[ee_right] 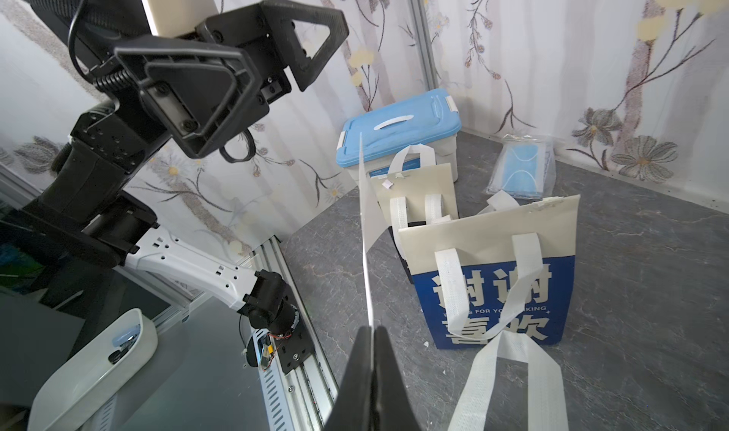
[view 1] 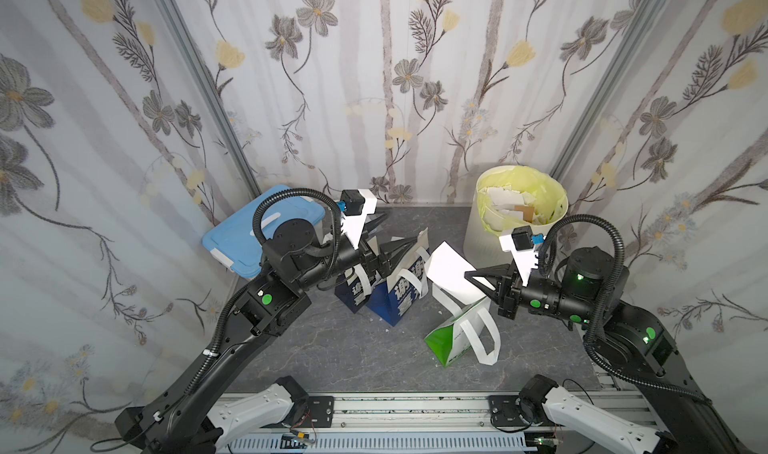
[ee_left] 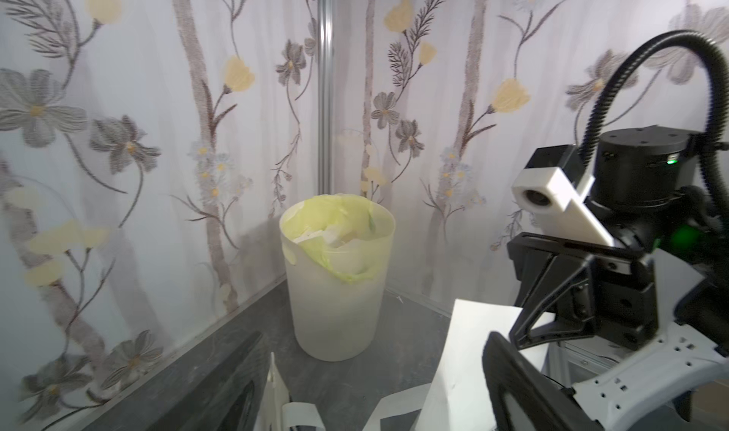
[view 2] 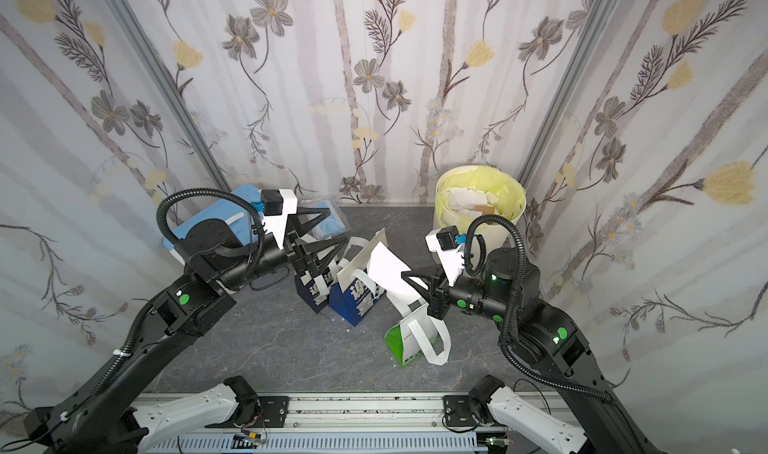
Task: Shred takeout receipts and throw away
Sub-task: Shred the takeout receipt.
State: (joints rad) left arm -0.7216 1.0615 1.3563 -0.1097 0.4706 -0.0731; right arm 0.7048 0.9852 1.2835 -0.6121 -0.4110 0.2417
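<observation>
A white takeout receipt (view 1: 451,271) (view 2: 386,271) hangs above the table, and my right gripper (view 1: 471,274) (ee_right: 372,330) is shut on its edge. It shows edge-on in the right wrist view, receipt (ee_right: 365,228), and flat in the left wrist view, receipt (ee_left: 465,354). My left gripper (view 1: 399,231) (view 2: 337,226) (ee_left: 374,389) is open and holds nothing, its tips a short gap to the left of the receipt, above the blue bags. The white bin (view 1: 521,206) (ee_left: 335,275) with a yellow-green liner stands at the back right and holds torn paper.
Two dark blue paper bags (view 1: 399,302) (ee_right: 493,291) stand mid-table under the left gripper. A green-and-white bag (view 1: 457,335) lies below the right gripper. A blue-lidded box (view 1: 245,240) sits at the back left, with a packet of masks (ee_right: 520,172) beside it.
</observation>
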